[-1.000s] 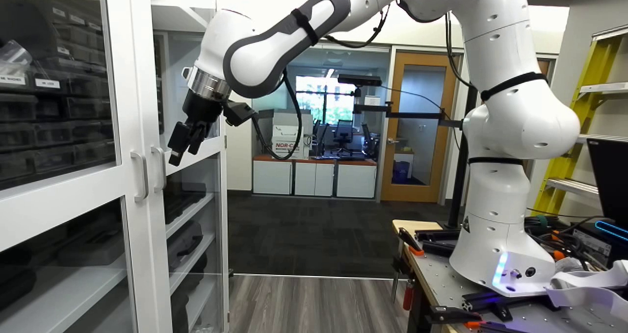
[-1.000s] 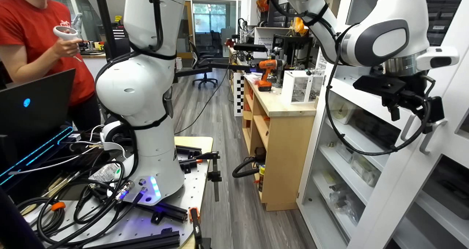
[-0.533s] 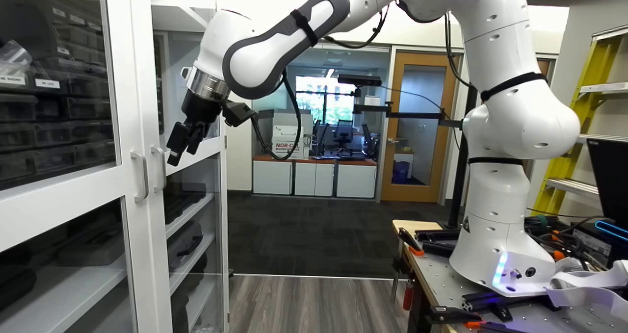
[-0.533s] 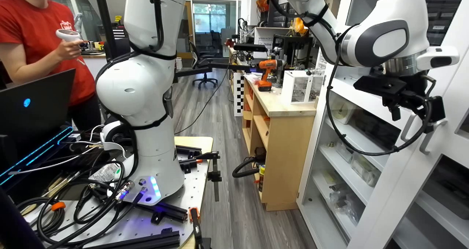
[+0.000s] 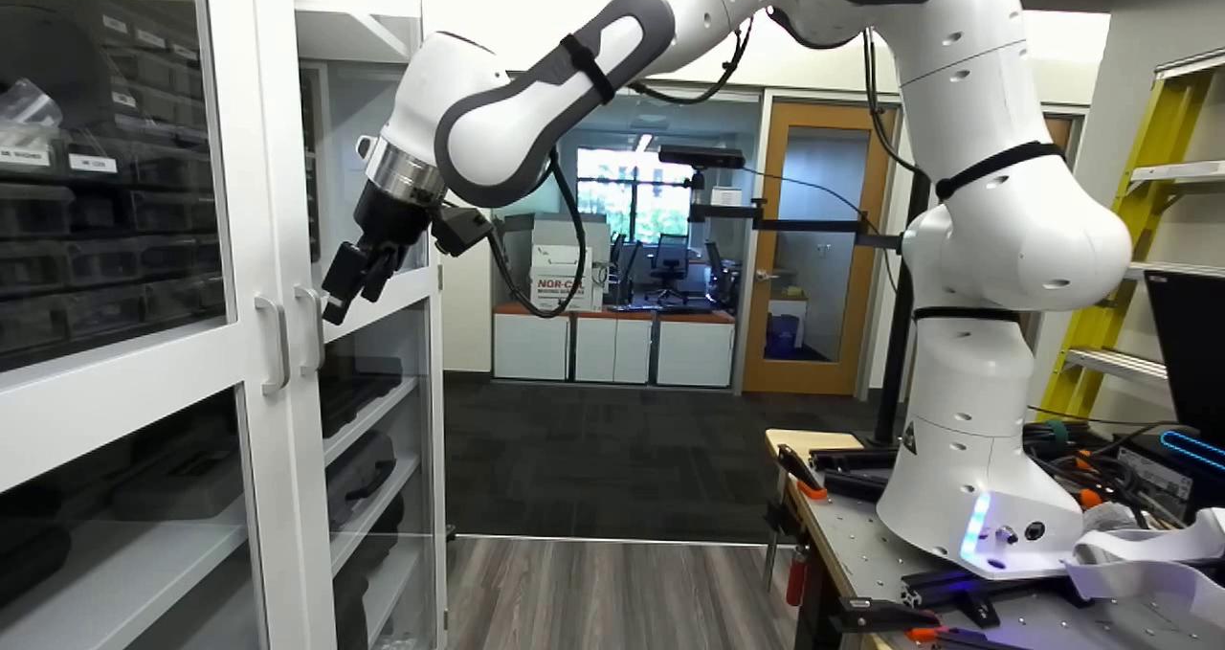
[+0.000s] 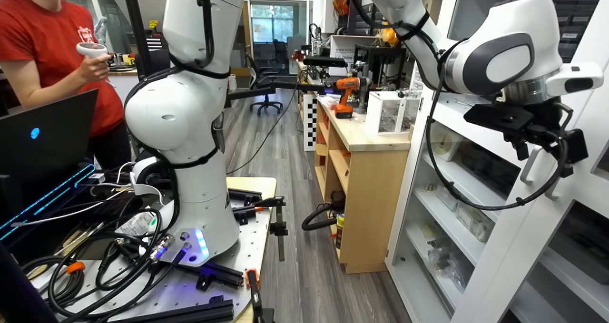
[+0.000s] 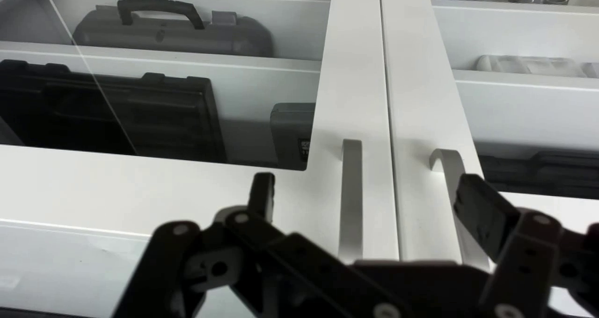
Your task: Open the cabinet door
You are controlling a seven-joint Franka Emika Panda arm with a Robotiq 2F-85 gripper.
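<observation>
Past the counter's (image 5: 849, 535) edge, we judge the glass cabinet door (image 5: 407, 291) rigid yet breakable; our fingers (image 7: 486, 215) stand spread; we should take the handle (image 7: 351, 201) mid-bar.

White cabinet door (image 5: 402, 294), black pincer (image 7: 366, 185), red shirt (image 6: 54, 37), orange drill (image 6: 347, 93), black-white checked strip (image 6: 310, 123)

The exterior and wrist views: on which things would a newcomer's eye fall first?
Probably the big white robot arm, spanning from its bench toward the cabinet in both exterior views. In the wrist view, the open black gripper spreads across the lower part, before the cabinet door. At left in an exterior view, a person in red holds a white controller.
</observation>
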